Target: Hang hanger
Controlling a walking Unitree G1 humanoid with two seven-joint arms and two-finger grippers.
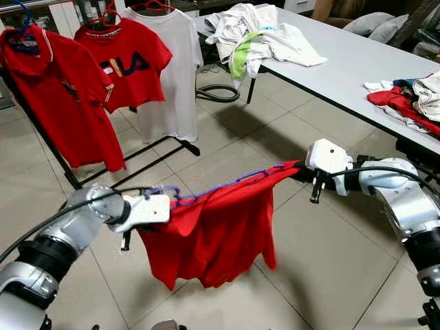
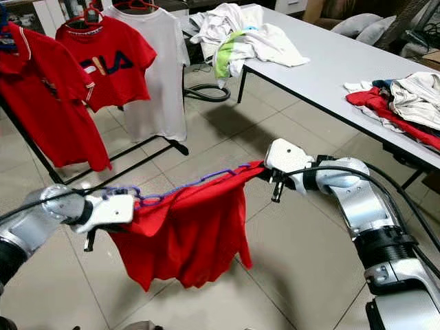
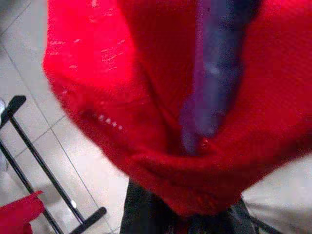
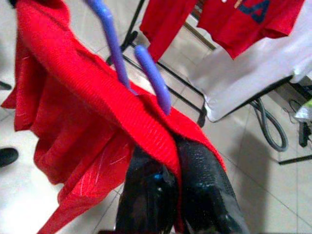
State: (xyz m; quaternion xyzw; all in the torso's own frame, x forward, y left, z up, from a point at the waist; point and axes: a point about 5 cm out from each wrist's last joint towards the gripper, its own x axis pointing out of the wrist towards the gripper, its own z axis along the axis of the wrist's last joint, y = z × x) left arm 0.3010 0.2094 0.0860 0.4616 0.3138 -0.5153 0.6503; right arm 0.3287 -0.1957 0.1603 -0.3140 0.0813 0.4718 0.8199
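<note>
The right gripper (image 4: 175,161) pinches one shoulder of a red knit shirt (image 1: 213,234) draped over a purple plastic hanger (image 1: 227,185); the left gripper (image 1: 172,201) clamps the opposite end. Between them the garment hangs above the tiled floor (image 1: 323,268), in front of the black clothes rack (image 1: 148,161) holding other shirts.
</note>
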